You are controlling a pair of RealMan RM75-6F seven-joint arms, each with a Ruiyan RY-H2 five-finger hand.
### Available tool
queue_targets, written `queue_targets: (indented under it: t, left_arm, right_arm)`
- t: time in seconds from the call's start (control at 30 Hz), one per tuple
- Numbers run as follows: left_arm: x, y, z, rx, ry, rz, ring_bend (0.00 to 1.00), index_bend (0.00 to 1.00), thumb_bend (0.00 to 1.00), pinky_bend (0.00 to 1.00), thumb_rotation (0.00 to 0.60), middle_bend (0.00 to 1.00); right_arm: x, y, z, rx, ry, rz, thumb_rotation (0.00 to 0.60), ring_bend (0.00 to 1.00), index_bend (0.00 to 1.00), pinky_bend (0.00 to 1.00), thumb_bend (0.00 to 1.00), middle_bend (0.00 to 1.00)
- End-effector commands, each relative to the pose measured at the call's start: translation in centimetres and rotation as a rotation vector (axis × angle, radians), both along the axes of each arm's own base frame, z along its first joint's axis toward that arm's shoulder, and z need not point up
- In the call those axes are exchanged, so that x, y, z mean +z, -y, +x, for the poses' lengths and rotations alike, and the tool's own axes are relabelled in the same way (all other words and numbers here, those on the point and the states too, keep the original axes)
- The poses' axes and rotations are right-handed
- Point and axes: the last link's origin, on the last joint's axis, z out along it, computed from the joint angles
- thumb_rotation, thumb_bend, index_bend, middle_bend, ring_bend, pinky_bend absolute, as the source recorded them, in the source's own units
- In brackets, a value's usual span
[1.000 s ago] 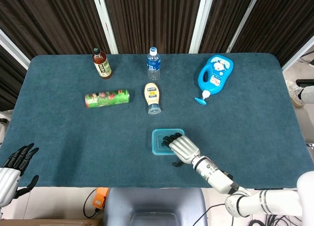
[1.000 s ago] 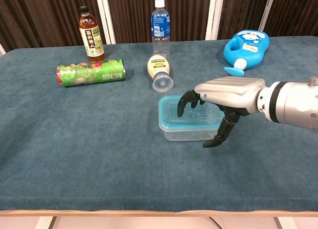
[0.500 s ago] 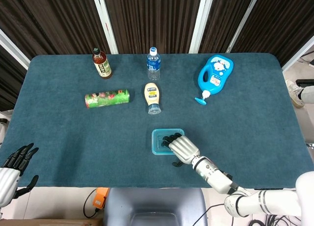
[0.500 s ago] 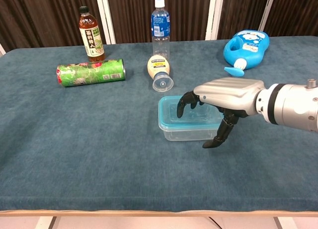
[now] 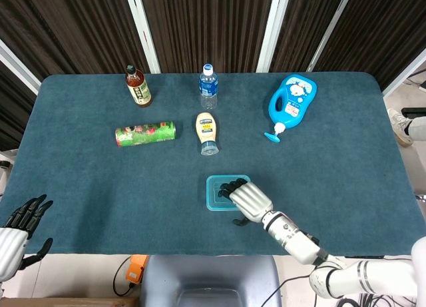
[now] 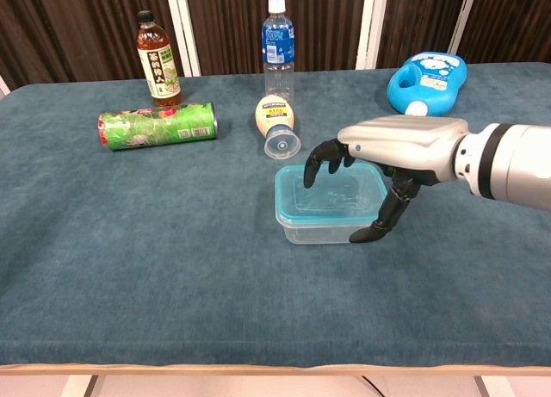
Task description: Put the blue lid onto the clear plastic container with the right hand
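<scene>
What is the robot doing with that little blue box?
The right hand hangs over the clear plastic container, fingers curled down above the blue lid, which already sits on top. Whether they touch it is hard to tell. The left hand waits open at the table's near corner, holding nothing.

The table [image 6: 129, 268] is dark teal; the lid [image 6: 297, 209] is light blue on a clear container [image 6: 318, 233]; the right hand [image 6: 379, 169] is silver with black fingers [image 6: 314, 164]; one can [image 6: 155, 126] is green.
</scene>
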Motion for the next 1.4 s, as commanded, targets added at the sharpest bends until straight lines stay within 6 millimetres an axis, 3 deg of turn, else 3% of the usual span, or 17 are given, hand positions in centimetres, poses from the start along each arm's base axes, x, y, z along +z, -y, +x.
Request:
queue_targets:
  t: [0.03, 0.57, 0.87, 1.4]
  left_arm:
    - [0.0, 0.0, 0.0, 0.001, -0.001, -0.001, 0.0, 0.0, 0.39, 0.16, 0.6, 0.0]
    - [0.2, 0.0, 0.0, 0.001, 0.005, 0.003, 0.0, 0.0, 0.39, 0.16, 0.6, 0.0]
    - [0.1, -0.1, 0.0, 0.003, 0.005, 0.004, 0.0, 0.0, 0.39, 0.16, 0.6, 0.0]
    - [0.1, 0.0, -0.1, 0.004, 0.004, 0.003, 0.0, 0.0, 0.39, 0.16, 0.6, 0.0]
  right_arm:
    - [-0.1, -0.3, 0.1, 0.009, -0.001, 0.011, 0.6, 0.28, 0.41, 0.34, 0.35, 0.31]
    - [-1.0, -0.6, 0.2, -0.009, 0.063, 0.061, 0.6, 0.33, 0.43, 0.4, 0.35, 0.31]
    - [-1.2, -1.0, 0.5, -0.015, 0.109, 0.108, 0.6, 0.35, 0.36, 0.44, 0.35, 0.31]
    - [-1.7, -1.4, 0.6, 0.024, 0.12, 0.113, 0.6, 0.36, 0.37, 0.45, 0.35, 0.33]
